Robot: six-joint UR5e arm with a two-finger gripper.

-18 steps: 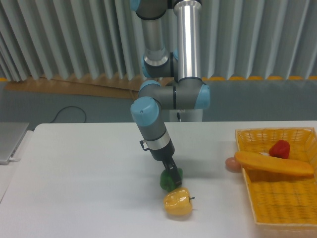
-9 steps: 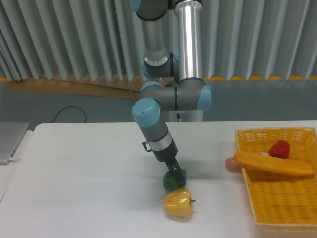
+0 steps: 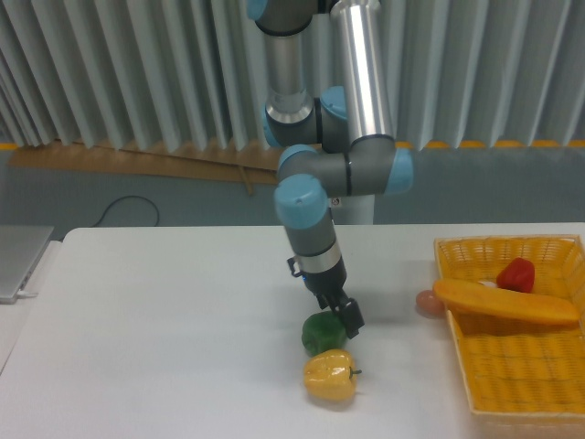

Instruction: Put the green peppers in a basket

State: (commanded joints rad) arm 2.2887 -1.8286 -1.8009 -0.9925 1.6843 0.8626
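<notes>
A grey slab (image 3: 20,259) at the desk's left edge is cut off by the frame, so what it is cannot be told; the desk (image 3: 164,320) is white, with its near edge out of view. Toward the middle of the near side sits the green pepper (image 3: 322,333), on the desk, well apart from the basket; just in front of it, close or touching, lies the yellow pepper (image 3: 329,376). The gripper (image 3: 348,317) hangs at the green pepper's upper right, slanting down from the arm (image 3: 311,219); its dark tip is small and blurred, so whether it touches the pepper, and whether the fingers are spread or closed, I cannot tell. Further right, a brownish egg-like thing (image 3: 429,303) rests just beside the basket's left wall. The basket (image 3: 558,404) sits at the desk's right edge, cut off at right and bottom; a long orange thing (image 3: 505,303) lies across it, with the red pepper (image 3: 516,274) behind, partly hidden.
</notes>
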